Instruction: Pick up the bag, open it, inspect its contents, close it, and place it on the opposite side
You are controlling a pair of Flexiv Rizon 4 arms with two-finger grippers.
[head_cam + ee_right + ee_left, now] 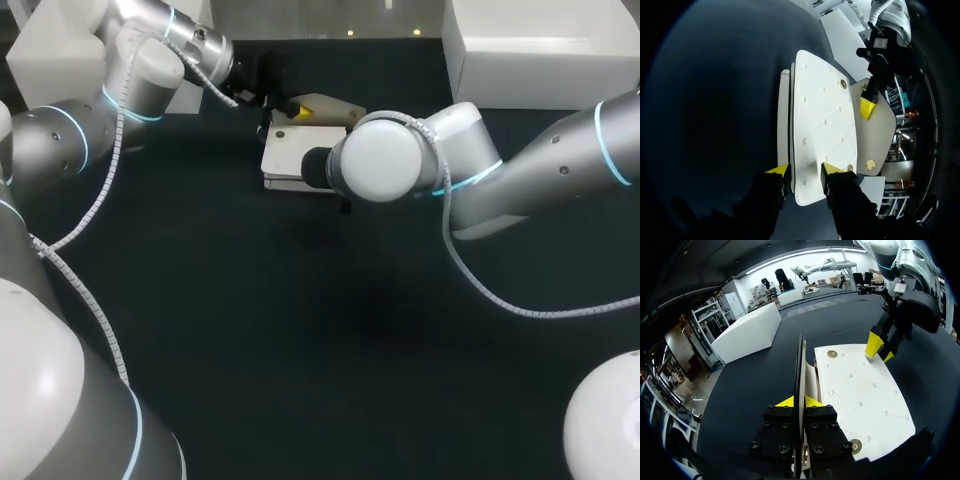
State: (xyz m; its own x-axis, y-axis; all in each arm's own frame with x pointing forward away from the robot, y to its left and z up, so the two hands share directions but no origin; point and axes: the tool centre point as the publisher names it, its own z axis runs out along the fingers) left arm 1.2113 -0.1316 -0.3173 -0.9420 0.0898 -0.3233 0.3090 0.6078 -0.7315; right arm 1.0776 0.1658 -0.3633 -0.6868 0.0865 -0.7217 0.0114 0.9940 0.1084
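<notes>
- My left gripper (pixel 799 402) is clenched on the flap (pixel 801 365) by a thin edge, so it could slip and fall shut.
- My right gripper (pixel 805 172) clamps the bag (pixel 822 120); pulling harder might tear it.

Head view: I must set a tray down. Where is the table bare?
Bare: the wide stretch of table on the near side of the bag, between the left arm and right arm. Crowded: round the bag, where both arms meet.

Seen from above, my right arm (pixel 385 160) covers most of the white bag (pixel 285 158) and hides the right gripper (pixel 804 169). No view shows inside the bag. In its own view the left gripper (pixel 799 401) hides the near end of the flap (pixel 801 365).
</notes>
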